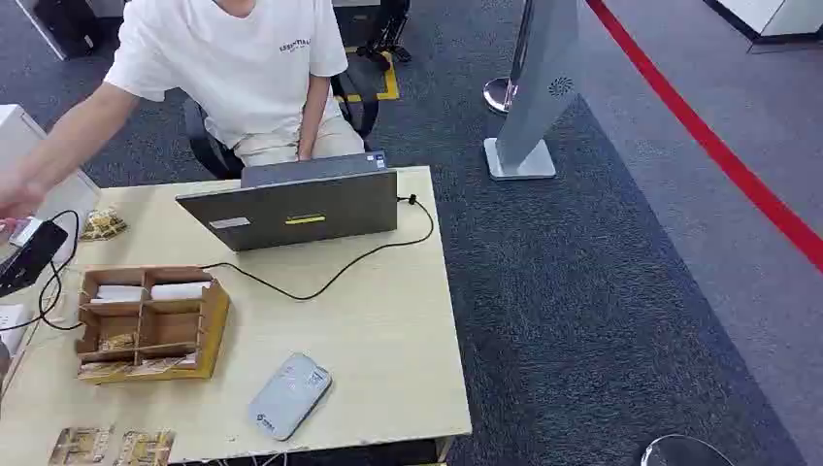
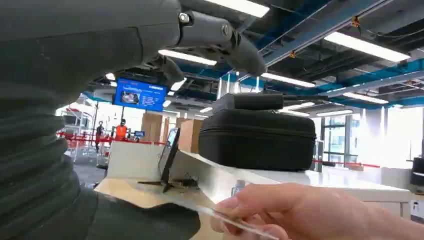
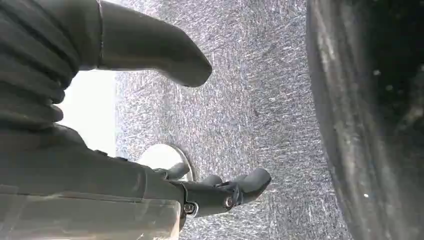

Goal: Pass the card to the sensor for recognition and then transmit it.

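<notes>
At the worktop's (image 1: 388,330) left edge, a thin clear card (image 2: 220,216) was held by a person's hand (image 2: 300,212) beside the spread, empty left hand (image 2: 220,37); handover was judged under way, grasp needed next. The right hand (image 3: 220,192) hung loosely curled, empty.

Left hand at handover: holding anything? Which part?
The left hand appears empty, its fingers spread. The card is pinched at one end by a person's hand. The right hand holds nothing.

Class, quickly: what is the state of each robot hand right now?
Left hand: open, empty; a person's hand holds the card.
Right hand: open, holding nothing.
</notes>
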Motion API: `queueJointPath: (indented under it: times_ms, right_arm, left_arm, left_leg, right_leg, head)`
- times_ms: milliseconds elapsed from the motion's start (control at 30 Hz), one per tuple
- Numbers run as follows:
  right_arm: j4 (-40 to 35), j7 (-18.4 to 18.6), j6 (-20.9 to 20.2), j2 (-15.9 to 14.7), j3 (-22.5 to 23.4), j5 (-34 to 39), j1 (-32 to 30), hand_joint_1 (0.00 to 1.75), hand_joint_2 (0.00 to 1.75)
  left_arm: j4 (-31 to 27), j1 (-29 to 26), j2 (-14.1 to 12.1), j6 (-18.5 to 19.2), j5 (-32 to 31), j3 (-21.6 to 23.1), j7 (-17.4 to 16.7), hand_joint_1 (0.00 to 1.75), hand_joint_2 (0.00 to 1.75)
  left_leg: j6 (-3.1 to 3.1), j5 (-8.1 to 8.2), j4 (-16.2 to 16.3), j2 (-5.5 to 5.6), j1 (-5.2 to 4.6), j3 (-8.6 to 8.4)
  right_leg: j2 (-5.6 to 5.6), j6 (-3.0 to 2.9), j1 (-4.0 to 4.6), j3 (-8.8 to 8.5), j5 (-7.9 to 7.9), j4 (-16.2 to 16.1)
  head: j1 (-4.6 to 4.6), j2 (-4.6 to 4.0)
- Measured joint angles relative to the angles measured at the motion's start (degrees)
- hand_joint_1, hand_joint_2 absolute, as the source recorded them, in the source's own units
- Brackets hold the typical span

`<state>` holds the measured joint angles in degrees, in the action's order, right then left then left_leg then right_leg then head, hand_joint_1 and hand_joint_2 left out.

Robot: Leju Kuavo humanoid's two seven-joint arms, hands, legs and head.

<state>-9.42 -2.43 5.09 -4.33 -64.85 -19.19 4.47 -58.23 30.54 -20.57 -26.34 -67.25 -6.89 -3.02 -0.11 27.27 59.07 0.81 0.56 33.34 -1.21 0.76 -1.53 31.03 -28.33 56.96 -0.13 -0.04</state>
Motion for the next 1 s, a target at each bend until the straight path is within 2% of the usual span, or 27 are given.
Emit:
queueJointPath:
  times_ms: [433, 667, 767, 833, 1000]
  right_arm:
    - [0.0, -0.04, 0.04, -0.02, 0.0, -0.17, 0.0, 0.0, 1.75]
    - [0.0, -0.04, 0.07, -0.02, -0.02, -0.35, -0.03, 0.0, 1.75]
    - [0.0, -0.07, 0.13, -0.02, 0.0, -0.29, -0.05, 0.0, 1.75]
    - [0.0, -0.04, 0.24, -0.02, 0.0, 0.02, -0.17, 0.0, 1.75]
    - [0.0, 0.39, 0.33, -0.02, 0.17, 1.2, -0.6, 0.0, 1.75]
  left_arm:
    - [-0.02, -0.7, 0.0, 0.13, 0.98, 0.02, 0.68, 1.75, 1.75]
    - [-0.02, -1.01, -0.46, -0.94, -2.32, 0.18, 0.13, 1.75, 1.75]
    - [-0.91, -2.27, -0.2, -1.33, -0.55, 0.18, 1.41, 1.75, 1.75]
    - [-4.58, -4.95, 0.81, -2.65, 0.88, 0.24, 3.31, 1.75, 1.75]
    - [-20.45, -16.33, 5.34, -4.35, -1.76, 3.04, 4.22, 1.75, 1.75]
  left_leg:
    - [0.0, 0.0, 0.0, 0.0, 0.0, 0.0]
    - [0.0, 0.0, 0.0, 0.0, 0.0, 0.0]
    - [0.0, 0.0, 0.0, -0.01, 0.0, 0.0]
    - [0.0, 0.0, 0.0, -0.03, -0.03, -0.01]
    - [0.12, 0.1, 0.0, -0.13, -0.1, 0.01]
  right_leg:
    - [0.0, -0.01, 0.0, 0.0, 0.01, 0.0]
    - [0.0, -0.01, 0.0, 0.0, 0.01, 0.0]
    - [-0.01, -0.01, 0.0, 0.0, 0.01, 0.0]
    - [-0.03, -0.01, -0.03, 0.0, 0.01, -0.01]
    - [-0.11, 0.04, -0.1, 0.0, -0.02, -0.1]
  head:
    - [0.02, 0.0]
    - [0.02, 0.0]
    - [0.0, -0.02]
    - [-0.02, 0.0]
    - [-0.02, 0.0]
